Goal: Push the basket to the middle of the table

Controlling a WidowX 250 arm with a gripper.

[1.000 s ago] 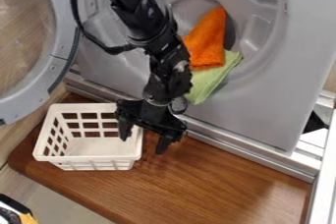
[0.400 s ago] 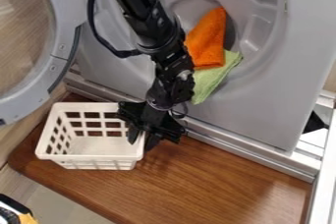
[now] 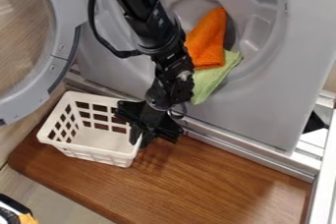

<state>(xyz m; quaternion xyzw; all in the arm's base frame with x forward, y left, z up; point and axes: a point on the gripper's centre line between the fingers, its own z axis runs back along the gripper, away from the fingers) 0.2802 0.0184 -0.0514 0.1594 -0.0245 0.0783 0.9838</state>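
Note:
The white plastic basket stands upright and empty on the left part of the brown wooden table, turned at a slant. My gripper hangs at the basket's right side, its fingers closed on that side's wall, one inside the basket and one outside. The lower ends of the fingers are partly hidden by the rim.
A grey machine front with a round recess stands behind the table, an orange cloth and a green cloth hanging from it. Its round door is at the left. A metal rail runs along the table's back edge.
The gripper's fingers have come together on the basket's right wall. The basket has turned clockwise, its left end moving up toward the back. The arm has shifted slightly right.

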